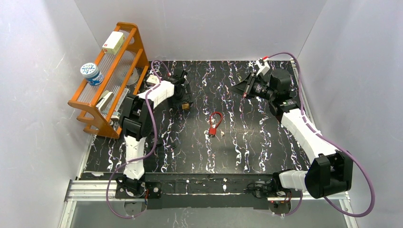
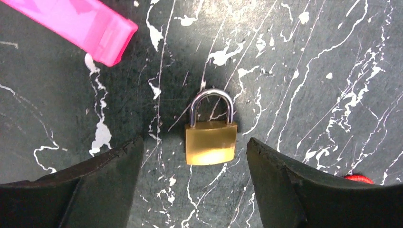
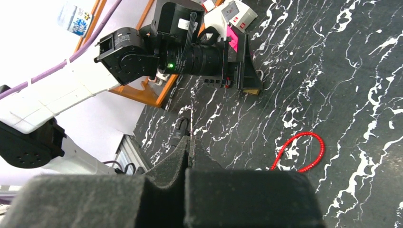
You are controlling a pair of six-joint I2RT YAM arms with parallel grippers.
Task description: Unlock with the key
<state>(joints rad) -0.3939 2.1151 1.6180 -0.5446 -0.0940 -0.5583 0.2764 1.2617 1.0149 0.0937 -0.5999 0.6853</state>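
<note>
Black white-veined tabletop [image 2: 309, 71] bearing a brass padlock [image 2: 211, 137].
Left gripper [image 2: 195, 145] spread wide astride the padlock's rectangular body and curved steel shackle; right gripper [image 3: 187, 140] pressed fully together.

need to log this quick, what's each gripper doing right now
left gripper: open, jaws either side of the padlock, not touching it
right gripper: shut, holding the key

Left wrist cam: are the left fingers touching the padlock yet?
No: the fingers of the left gripper stand either side of the padlock, with table showing in both gaps.
</note>
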